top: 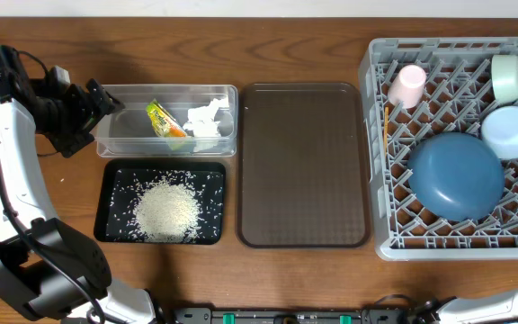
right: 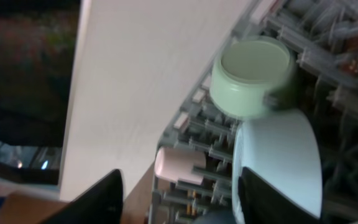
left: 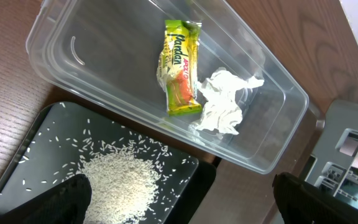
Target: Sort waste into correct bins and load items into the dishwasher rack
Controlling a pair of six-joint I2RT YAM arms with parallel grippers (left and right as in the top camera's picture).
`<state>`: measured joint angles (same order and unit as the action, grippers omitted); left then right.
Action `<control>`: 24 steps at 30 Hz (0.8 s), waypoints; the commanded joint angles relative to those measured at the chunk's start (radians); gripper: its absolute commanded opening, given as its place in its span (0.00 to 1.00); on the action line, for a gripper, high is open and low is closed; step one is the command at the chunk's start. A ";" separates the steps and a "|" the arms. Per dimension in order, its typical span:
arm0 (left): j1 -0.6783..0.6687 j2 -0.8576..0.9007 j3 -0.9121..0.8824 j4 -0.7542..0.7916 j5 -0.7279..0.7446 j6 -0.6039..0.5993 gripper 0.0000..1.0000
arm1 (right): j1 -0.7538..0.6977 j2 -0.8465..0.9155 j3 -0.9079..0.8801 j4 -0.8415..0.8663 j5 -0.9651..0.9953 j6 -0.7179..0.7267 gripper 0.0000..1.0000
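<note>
Wooden table (top: pixel 304 22) fills the overhead view. At upper left the left gripper (top: pixel 102 112) sits just beside the left end of the clear tub (top: pixel 120 135), its fingers spread and nothing between them. The wrapper (top: pixel 165 121) and the tissue (top: pixel 207 118) lie inside the tub. Just below it the black tray (top: pixel 113 184) holds a heap of rice (top: pixel 165 211) with loose grains around it. A brown tray (top: pixel 304 166) lies in the middle. The grey rack (top: pixel 380 225) takes the right side. It holds the pink cup (top: pixel 409 85) at its upper left, the mint bowl (top: pixel 508 77) at its upper right, the white bowl (top: pixel 511 131) just below that, and the blue bowl (top: pixel 455 176) in the middle. The right gripper is outside this view.

Left wrist view: the left gripper (left: pixel 185 205) stands wide open and holds nothing. Its fingers (left: pixel 73 202) frame the bottom of the frame above the black tray (left: pixel 17 180) and rice (left: pixel 120 183). Higher up, the tub (left: pixel 92 56) holds the wrapper (left: pixel 180 68), with the tissue (left: pixel 225 102) touching its lower end.

Right wrist view: the right gripper (right: pixel 176 199) is partly open and grips nothing, its fingers (right: pixel 98 199) low in the frame. Beyond them, in the rack (right: pixel 328 50), the mint bowl (right: pixel 253 74) lies on its side. The white bowl (right: pixel 278 162) sits right below it, and the cup (right: pixel 179 165) is to the left.
</note>
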<state>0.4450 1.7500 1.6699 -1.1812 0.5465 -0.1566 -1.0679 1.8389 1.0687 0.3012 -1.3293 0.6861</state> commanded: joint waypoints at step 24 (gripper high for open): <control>0.003 -0.016 0.023 -0.004 0.001 0.006 0.96 | 0.483 0.005 0.011 1.190 -0.166 0.953 0.68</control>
<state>0.4450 1.7504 1.6699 -1.1812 0.5465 -0.1566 -0.6575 1.8412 1.0737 1.4658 -1.4593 1.5108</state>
